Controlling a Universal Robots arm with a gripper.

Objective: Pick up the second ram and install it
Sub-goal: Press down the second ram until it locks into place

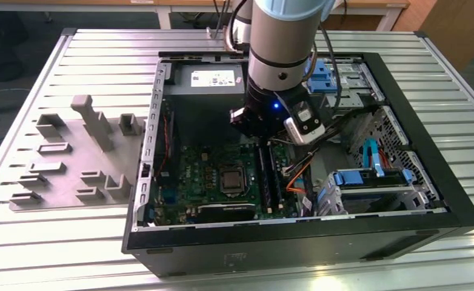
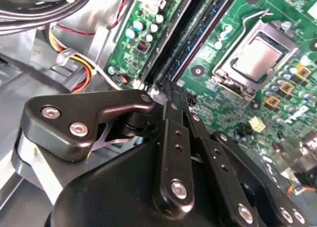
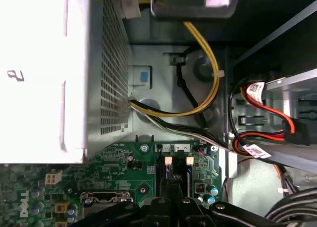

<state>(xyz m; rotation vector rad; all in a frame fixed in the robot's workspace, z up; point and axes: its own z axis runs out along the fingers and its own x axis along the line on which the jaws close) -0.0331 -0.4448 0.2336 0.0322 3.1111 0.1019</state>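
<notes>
Exterior view, left to right. A grey holder tray (image 1: 71, 160) lies on the slatted metal table (image 1: 99, 54), just beside the open computer case (image 1: 431, 182); its upright slots hold no sticks that I can make out.

Inside the case: the green motherboard (image 1: 196, 182) lies flat on the floor, with the processor socket (image 1: 233, 180) near its middle. Just to the exterior view's right of the socket run the long dark memory slots (image 1: 271, 182). A white-labelled power supply (image 1: 213, 79) sits at the far wall. On the exterior view's right side of the case are drive cages with blue tabs (image 1: 367, 179) and orange cables (image 1: 295, 176).

The arm (image 1: 282, 54) reaches straight down into the case, and the pincer (image 1: 263, 138) is at the far end of the memory slots.

Second wrist view: the pincer (image 2: 173, 95) has its black fingers (image 2: 171, 138) drawn together, tips at the end of the slots. The second ram (image 2: 208, 26) is a bluish strip standing upright in a slot, beside the socket (image 2: 252, 56). I can't tell whether the tips touch it.

First wrist view: the fingertips (image 3: 173, 197) sit over the slot ends, and yellow and black cables (image 3: 198, 103) run from the power supply (image 3: 49, 73).
</notes>
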